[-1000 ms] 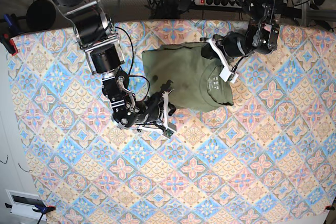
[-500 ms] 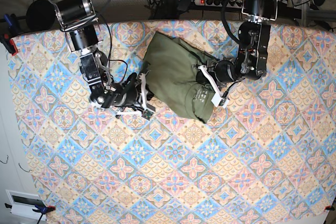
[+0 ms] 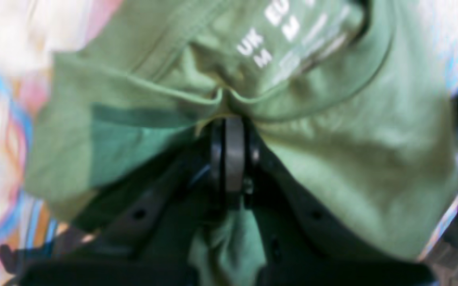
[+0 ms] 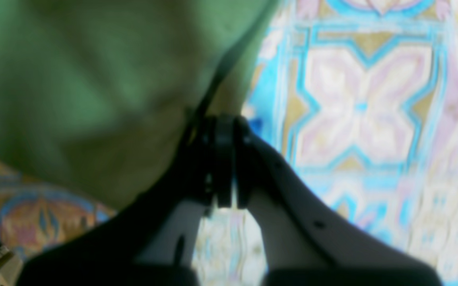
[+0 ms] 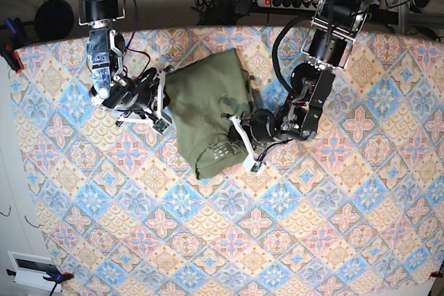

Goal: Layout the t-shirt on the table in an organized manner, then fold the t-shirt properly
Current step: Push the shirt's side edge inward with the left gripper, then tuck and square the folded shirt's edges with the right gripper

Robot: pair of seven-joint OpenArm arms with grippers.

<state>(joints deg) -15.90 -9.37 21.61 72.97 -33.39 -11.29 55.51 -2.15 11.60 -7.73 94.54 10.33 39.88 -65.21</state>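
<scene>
While both claws are clenched on the t-shirt [image 5: 208, 112], it lies bunched on the table [image 5: 333, 227] toward twelve o'clock of centre. At the shirt's nine o'clock edge the right gripper [image 5: 163, 98] pinches the cloth; at its four o'clock corner the left gripper [image 5: 243, 145] grips the collar, beside the white size print [image 3: 288, 31].

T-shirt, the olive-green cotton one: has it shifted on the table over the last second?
Yes. The olive-green cotton t-shirt has swung toward the base view's left and lower across the tile-patterned table, its collar end now pointing down-left, away from the far edge's power strip.
</scene>
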